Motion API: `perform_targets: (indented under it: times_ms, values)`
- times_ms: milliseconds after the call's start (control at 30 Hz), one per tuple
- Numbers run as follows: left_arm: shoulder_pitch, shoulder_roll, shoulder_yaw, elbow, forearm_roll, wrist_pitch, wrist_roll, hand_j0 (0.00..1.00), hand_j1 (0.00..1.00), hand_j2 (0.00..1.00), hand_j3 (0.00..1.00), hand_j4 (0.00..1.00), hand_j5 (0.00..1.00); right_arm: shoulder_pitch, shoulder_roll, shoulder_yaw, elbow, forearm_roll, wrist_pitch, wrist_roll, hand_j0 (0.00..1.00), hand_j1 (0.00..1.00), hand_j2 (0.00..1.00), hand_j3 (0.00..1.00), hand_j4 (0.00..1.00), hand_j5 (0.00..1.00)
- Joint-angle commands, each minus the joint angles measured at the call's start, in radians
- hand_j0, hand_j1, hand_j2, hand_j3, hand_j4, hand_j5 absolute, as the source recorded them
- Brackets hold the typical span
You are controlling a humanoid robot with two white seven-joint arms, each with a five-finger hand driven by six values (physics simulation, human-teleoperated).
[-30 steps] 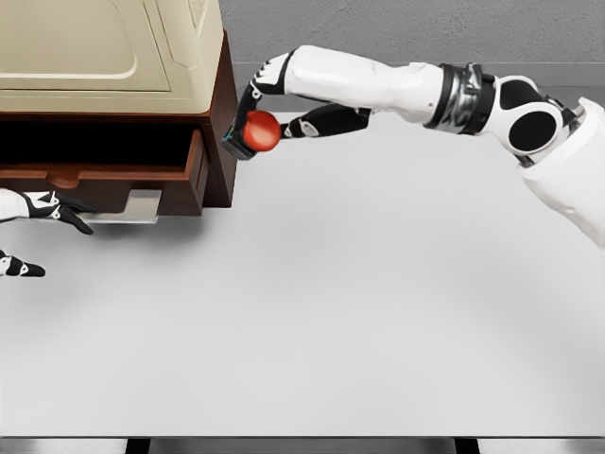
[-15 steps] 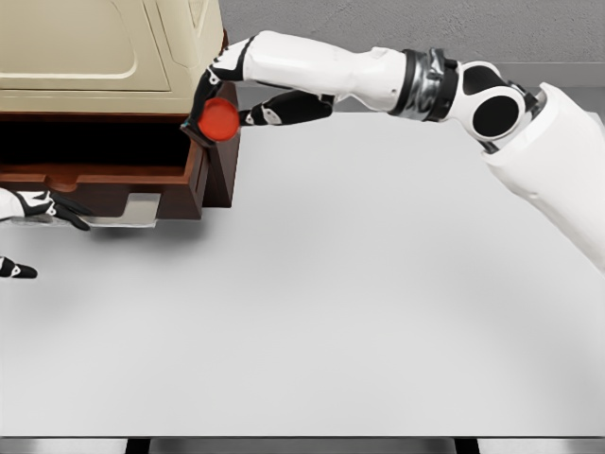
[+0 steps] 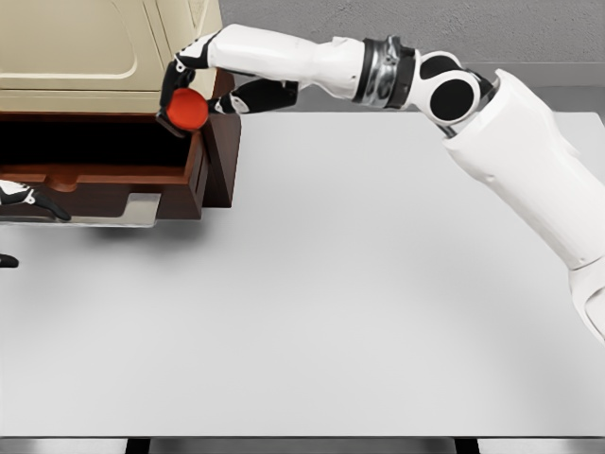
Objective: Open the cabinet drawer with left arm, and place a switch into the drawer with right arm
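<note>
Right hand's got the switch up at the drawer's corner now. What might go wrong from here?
1. The right hand holds the red switch right at the open drawer's right wall; released here, it may land on the wall rather than inside.
2. The hand sits close under the cream cabinet top, so pushing further in may knock it.
3. The left hand rests by the drawer front; a bump might shift the drawer.
</note>
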State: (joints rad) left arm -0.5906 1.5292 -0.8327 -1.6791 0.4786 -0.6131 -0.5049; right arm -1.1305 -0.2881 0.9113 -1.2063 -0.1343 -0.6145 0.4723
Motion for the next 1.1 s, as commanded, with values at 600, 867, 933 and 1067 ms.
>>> perform_targets:
  times_ms: [600, 867, 933, 1067]
  values:
    - [0.000, 0.060, 0.032, -0.080, 0.032, 0.002, 0.000, 0.79, 0.79, 0.79, 0.79, 0.79, 0.79, -0.058, 0.119, 0.047, 0.155, -0.010, 0.004, 0.006, 0.55, 0.55, 0.55, 0.55, 0.55, 0.55]
    - [0.002, 0.058, 0.032, -0.083, 0.031, 0.002, 0.000, 0.81, 0.81, 0.81, 0.81, 0.81, 0.81, -0.069, 0.164, 0.051, 0.231, -0.001, 0.004, 0.017, 0.57, 0.57, 0.57, 0.57, 0.57, 0.57]
    - [0.002, 0.057, 0.032, -0.083, 0.031, 0.002, 0.000, 0.82, 0.82, 0.82, 0.82, 0.82, 0.82, -0.075, 0.175, 0.051, 0.270, -0.001, 0.004, 0.025, 0.57, 0.57, 0.57, 0.57, 0.57, 0.57]
    - [0.003, 0.054, 0.030, -0.083, 0.031, 0.002, 0.000, 0.83, 0.83, 0.83, 0.83, 0.83, 0.83, -0.084, 0.187, 0.047, 0.283, 0.004, 0.004, 0.023, 0.66, 0.66, 0.66, 0.66, 0.66, 0.66]
